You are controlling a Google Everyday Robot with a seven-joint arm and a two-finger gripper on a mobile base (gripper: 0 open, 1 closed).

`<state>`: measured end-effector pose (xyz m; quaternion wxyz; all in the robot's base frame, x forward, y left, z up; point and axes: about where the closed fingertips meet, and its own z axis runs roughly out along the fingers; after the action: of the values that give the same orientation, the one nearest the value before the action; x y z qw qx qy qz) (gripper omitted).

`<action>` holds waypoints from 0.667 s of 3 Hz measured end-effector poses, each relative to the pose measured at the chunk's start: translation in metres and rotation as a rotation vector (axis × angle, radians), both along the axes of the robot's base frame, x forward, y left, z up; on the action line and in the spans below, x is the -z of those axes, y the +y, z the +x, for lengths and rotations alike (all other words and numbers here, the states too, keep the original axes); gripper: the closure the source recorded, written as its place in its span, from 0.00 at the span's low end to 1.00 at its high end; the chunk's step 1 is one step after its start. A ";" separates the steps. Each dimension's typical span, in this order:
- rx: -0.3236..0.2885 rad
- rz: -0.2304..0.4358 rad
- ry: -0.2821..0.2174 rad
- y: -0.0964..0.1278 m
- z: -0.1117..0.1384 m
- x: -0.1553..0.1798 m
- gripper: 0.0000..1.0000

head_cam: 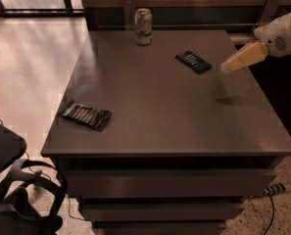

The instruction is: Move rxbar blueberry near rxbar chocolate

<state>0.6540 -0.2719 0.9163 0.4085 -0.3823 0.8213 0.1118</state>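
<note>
The rxbar blueberry [194,61], a small dark navy wrapper, lies flat on the grey table [159,116] at the back right. The rxbar chocolate [85,115], a larger brown-black wrapper with pale stripes, lies near the table's front left edge. My gripper [228,66] comes in from the right on a white arm, with its tan fingers hovering above the table just right of the blueberry bar. It holds nothing and does not touch the bar.
A drink can [143,26] stands upright at the table's back edge. Drawers [159,185] run below the tabletop. A black headset and cables [22,195] lie on the floor at the lower left. A dark counter stands at the right.
</note>
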 end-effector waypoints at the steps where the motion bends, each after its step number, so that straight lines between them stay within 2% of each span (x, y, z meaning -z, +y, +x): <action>1: 0.009 0.060 0.010 0.004 0.027 0.012 0.00; 2: 0.031 0.146 -0.004 0.013 0.062 0.023 0.00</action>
<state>0.7157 -0.2584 0.8933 0.4385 -0.3389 0.8160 0.1644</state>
